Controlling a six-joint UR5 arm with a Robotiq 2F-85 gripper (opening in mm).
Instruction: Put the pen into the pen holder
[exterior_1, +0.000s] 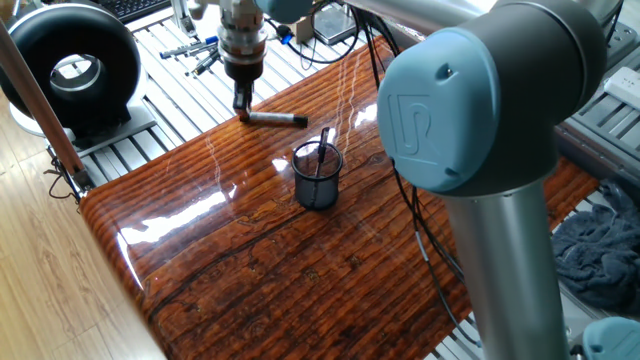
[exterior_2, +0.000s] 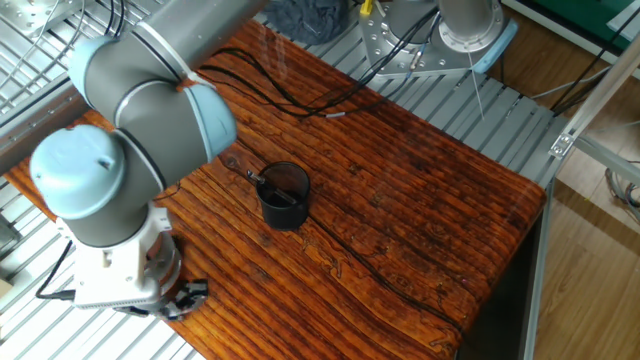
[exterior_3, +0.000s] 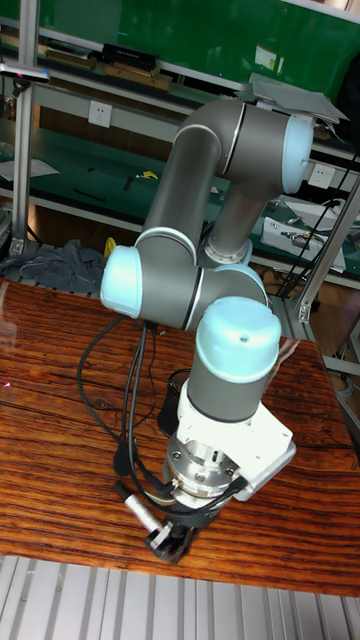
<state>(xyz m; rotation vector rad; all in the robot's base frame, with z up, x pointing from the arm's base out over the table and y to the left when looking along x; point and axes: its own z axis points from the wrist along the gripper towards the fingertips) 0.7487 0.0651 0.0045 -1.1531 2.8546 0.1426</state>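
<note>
On the glossy wooden table (exterior_1: 250, 270), the gripper (exterior_1: 242, 106) is clamped on one end of the pen (exterior_1: 277, 119), whose barrel juts out level toward the holder (exterior_1: 318, 176), which stands nearby, apart, with a dark pen already inside.

Glossy wood, matt plastic, bare metal

You've got a surface (exterior_1: 300, 270) of dark striped wood, varnished so slick it throws white glare, sitting on ribbed bare-metal slats (exterior_1: 150, 140). The pen holder (exterior_1: 318, 177) is dark wire mesh, matt, with a solid rim. The pen (exterior_1: 277, 118) looks like smooth plastic, black ends and a pale barrel. Your arm (exterior_1: 500, 130) has satin grey metal tubes with matt pale-blue plastic caps, and there's crumpled grey-blue cloth (exterior_1: 600, 250) at the edge.
</note>
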